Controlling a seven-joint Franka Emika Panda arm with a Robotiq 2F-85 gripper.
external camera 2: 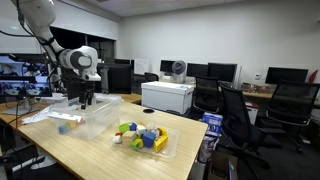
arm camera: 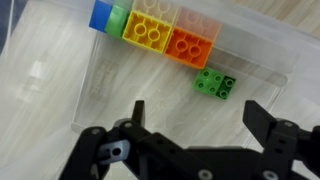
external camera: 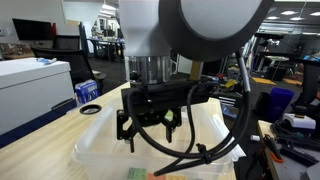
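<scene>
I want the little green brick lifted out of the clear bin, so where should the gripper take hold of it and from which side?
Come straight down from above: the walls of the clear bin rule out a sideways approach. The little green brick lies flat, studs up, near the orange brick, so close the open gripper on the two side faces not facing it.

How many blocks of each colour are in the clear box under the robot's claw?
In the wrist view, inside the clear box:
Blue block: 1
Green blocks, one beside the blue and a small one lying apart: 2
Yellow block: 1
Orange block: 1
Total: 5
</scene>
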